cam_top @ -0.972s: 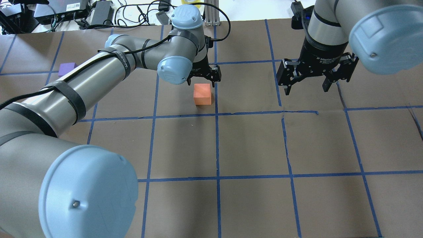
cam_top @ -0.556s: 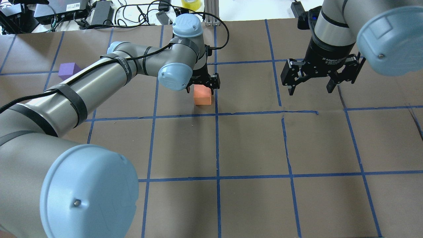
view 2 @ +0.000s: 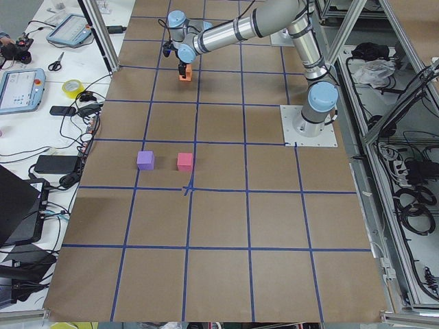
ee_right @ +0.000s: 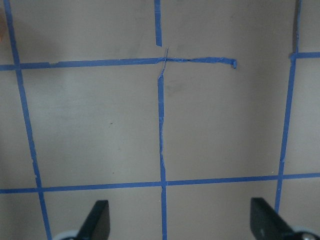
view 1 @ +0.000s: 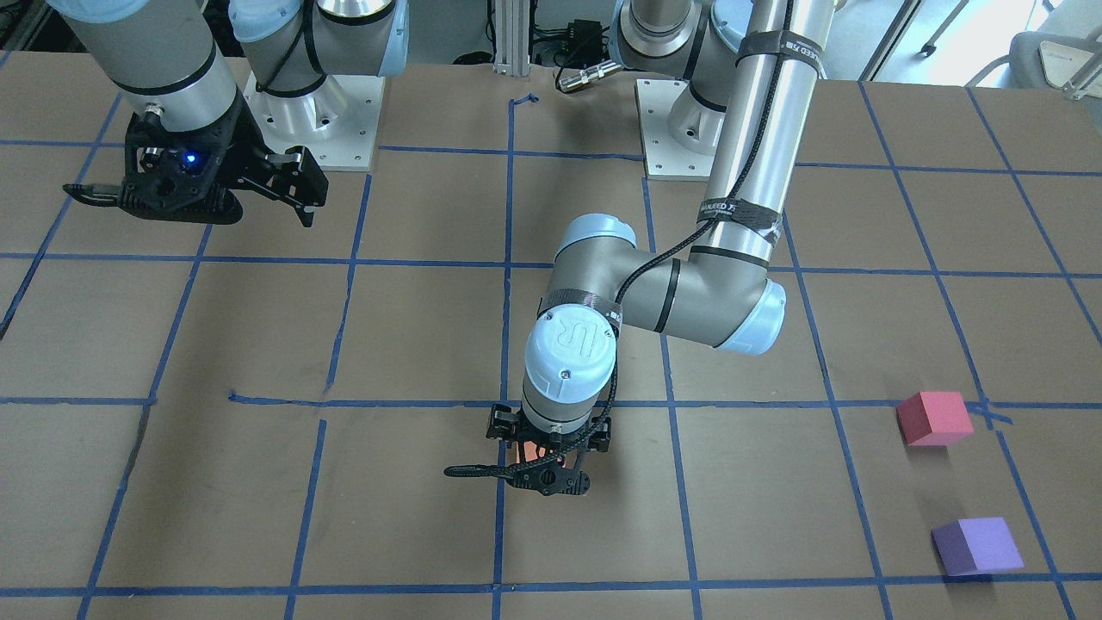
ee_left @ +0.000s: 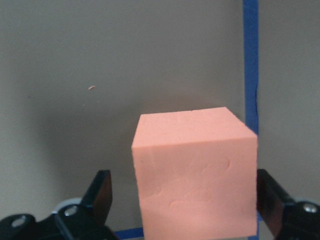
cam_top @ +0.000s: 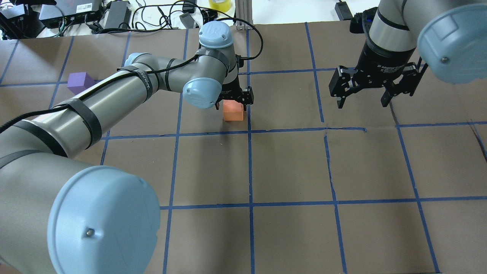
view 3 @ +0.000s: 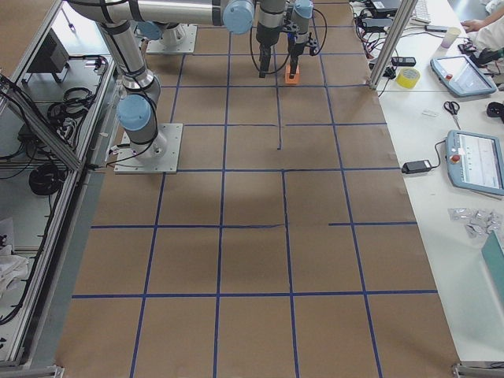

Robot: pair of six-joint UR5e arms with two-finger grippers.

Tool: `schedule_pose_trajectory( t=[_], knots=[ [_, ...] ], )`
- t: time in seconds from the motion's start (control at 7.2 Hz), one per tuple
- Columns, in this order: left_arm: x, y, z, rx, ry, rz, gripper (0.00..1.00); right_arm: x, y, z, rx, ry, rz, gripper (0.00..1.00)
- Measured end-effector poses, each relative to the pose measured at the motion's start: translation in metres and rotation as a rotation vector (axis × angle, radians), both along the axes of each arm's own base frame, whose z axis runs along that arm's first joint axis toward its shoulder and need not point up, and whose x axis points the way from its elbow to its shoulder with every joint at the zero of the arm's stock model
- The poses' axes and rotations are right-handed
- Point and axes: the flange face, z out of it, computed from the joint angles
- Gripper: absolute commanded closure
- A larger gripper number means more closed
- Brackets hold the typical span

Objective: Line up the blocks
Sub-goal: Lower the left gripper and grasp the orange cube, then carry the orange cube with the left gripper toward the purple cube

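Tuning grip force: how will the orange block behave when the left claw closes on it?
The orange block looks matte with faint surface dents, so it is probably soft foam: likely light, and it may squash slightly. Its flat faces suggest it won't roll. The matte skin probably won't slip in the left claw.

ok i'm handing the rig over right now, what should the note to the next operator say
Left hand: open, lowered astride the orange block, not shut on it yet.
Right hand: open, empty, hovering above the table.
Pinkish-red block and purple block: side by side with a gap, far out on the robot's left.
Done: no line yet.
Left: grip orange, then probably carry it over to line up with the other two.
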Motion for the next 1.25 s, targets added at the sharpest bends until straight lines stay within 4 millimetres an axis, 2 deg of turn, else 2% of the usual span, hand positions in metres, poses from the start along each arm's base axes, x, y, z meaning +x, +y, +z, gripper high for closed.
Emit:
schedule_pose_trajectory(
  t=[0.14,0.28,0.56,0.69,0.83,0.97,1.25],
  knots=[
    [0.0,-0.001,-0.001,-0.005,0.002,0.005,0.09,-0.001,0.0,-0.001,0.004,0.001,-0.005,0.0],
    [-0.001,-0.001,-0.002,-0.009,0.004,0.004,0.22,-0.002,0.0,-0.001,0.005,0.001,-0.007,0.0],
    [-0.004,0.0,-0.002,-0.011,0.004,0.008,0.56,-0.003,-0.002,-0.001,0.004,0.002,-0.006,0.0],
    [-0.008,0.003,-0.001,-0.01,0.004,0.009,0.58,-0.003,-0.003,0.003,-0.005,0.006,-0.003,0.0],
    [-0.01,0.004,-0.001,-0.01,0.005,0.014,0.64,-0.004,-0.003,0.007,-0.012,0.012,-0.002,0.0],
    [-0.012,0.005,0.002,-0.013,0.006,0.015,0.75,-0.004,-0.003,0.007,-0.013,0.015,-0.002,0.0],
    [-0.011,0.003,0.016,-0.037,0.008,0.006,0.76,-0.003,-0.004,0.006,-0.012,0.007,-0.01,0.0]
  ],
)
